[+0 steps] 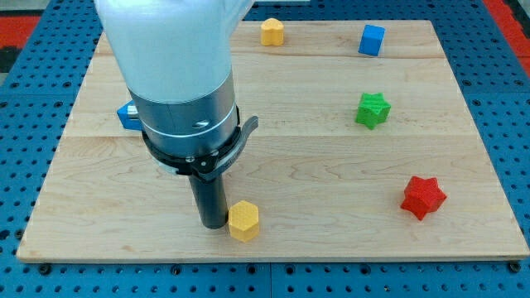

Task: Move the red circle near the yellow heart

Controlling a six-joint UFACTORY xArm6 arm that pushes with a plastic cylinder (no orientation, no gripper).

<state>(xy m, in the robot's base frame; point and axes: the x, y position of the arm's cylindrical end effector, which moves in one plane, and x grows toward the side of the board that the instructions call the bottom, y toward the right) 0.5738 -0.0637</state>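
My tip (pixel 214 224) rests on the board near the view's bottom, left of centre. It touches or nearly touches the left side of a yellow, roughly hexagonal block (pixel 243 220). A second yellow block (pixel 272 31) sits at the view's top; I cannot tell whether either one is a heart. A red star (pixel 423 196) lies at the lower right. No red circle shows. The arm's large body (pixel 178 83) hides much of the board's left centre.
A blue cube (pixel 372 39) sits at the top right and a green star (pixel 372 110) below it. A blue block (pixel 127 116) peeks out from behind the arm at the left. The wooden board (pixel 331 240) lies on a blue perforated table.
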